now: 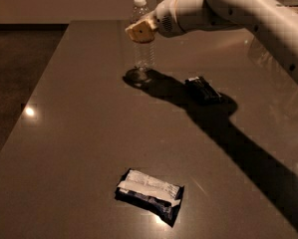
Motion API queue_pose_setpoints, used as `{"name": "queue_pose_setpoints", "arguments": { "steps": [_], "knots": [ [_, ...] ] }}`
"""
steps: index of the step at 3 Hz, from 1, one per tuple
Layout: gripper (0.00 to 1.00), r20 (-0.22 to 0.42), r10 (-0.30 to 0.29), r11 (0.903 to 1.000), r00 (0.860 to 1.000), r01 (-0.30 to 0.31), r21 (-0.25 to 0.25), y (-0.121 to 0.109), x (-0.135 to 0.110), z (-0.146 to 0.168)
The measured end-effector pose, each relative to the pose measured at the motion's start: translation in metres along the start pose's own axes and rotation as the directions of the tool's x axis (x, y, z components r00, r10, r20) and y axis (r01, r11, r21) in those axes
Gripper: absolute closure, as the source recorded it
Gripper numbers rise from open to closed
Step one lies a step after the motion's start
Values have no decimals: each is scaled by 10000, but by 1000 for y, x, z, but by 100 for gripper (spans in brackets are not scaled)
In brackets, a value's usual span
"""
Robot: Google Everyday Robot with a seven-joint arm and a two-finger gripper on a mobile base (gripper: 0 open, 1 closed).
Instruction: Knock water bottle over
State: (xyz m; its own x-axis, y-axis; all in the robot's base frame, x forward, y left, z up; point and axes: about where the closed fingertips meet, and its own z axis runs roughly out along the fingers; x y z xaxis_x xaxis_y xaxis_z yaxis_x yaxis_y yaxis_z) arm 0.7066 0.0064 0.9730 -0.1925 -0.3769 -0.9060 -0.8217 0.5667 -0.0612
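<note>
Gripper (141,31) at upper part of upright water bottle (144,59) (jaw state: cannot tell); a glancing push may merely slide it across the table (78,133) instead of toppling it.

no lettering can be read anywhere: not on the water bottle (144,56), the near snack packet (149,194) with its pale patch, or the dark packet (202,89) beyond. the gripper (141,32) sits at the bottle's upper part.

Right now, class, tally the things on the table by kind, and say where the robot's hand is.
Bottle: 1
Packets: 2
Total: 3
Hand: at the bottle's upper part, above the table.
</note>
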Motion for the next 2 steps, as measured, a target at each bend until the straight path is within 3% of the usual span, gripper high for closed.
{"name": "queue_pose_setpoints", "arguments": {
  "steps": [1,2],
  "knots": [
    [100,-1564,-833,9961,9842,777,-414,31,13,-30],
    [100,-3200,-2013,9786,9258,1759,-1066,55,27,-54]
  ]
}}
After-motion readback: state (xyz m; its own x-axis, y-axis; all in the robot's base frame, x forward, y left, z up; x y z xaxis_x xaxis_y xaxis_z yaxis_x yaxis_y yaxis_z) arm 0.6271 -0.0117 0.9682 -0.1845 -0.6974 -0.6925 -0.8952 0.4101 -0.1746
